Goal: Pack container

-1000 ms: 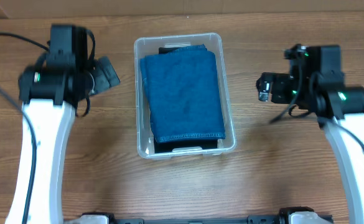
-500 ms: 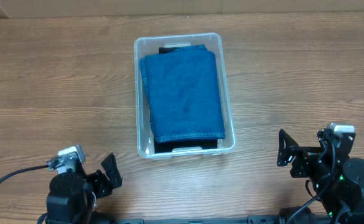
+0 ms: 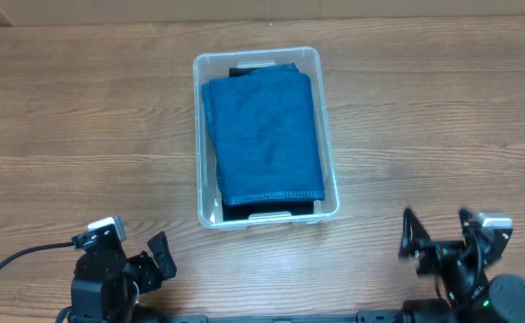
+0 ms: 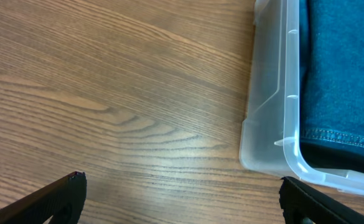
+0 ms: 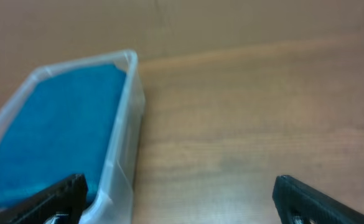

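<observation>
The clear plastic container (image 3: 203, 135) stands upright at the table's middle, holding a folded blue cloth (image 3: 264, 135) over something dark. It also shows in the left wrist view (image 4: 275, 93) and the right wrist view (image 5: 127, 143). My left gripper (image 3: 145, 256) is open and empty at the front left, well short of the container; in its wrist view the jaws (image 4: 182, 193) span bare wood. My right gripper (image 3: 437, 238) is open and empty at the front right; its jaws (image 5: 178, 196) frame wood beside the container's corner.
Bare wooden table (image 3: 83, 117) lies on both sides of the container. A cardboard-coloured surface (image 5: 231, 22) runs along the far edge of the table.
Both arms have pulled back from beside the container to the table's front edge and are held well above it. The container and cloth have not moved.
</observation>
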